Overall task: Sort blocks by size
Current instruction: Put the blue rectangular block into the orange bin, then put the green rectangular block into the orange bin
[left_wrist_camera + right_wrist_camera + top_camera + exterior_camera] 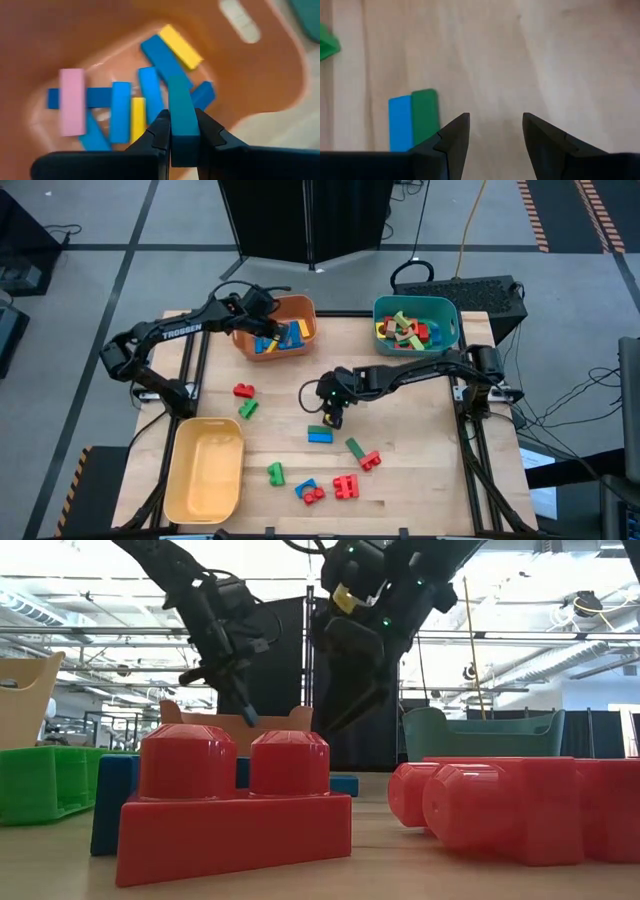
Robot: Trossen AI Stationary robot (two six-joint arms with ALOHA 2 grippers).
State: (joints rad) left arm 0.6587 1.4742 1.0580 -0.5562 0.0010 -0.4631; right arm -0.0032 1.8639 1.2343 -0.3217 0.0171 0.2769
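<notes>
Room: workshop floor with cables round a wooden table [400,395]
Bins: orange bin [300,308] and teal bin [447,310] at the far edge, yellow bin [180,480] at the near left corner, apparently one per size
Left claw [272,330]: over the orange bin, pinching a teal bar [182,117] end-on, likely to drop it among the flat bars [120,112] there
Right claw [333,416]: spread, empty, low over mid-table just beside the blue-and-green pair [320,434], probably its next pick
Loose blocks [345,485]: about ten scattered on the near half of the table, not yet sorted
Left wrist view: best shows the bar between the fingers
Low view: near red bricks [235,805] hide most of the table; the high view shows the layout
</notes>
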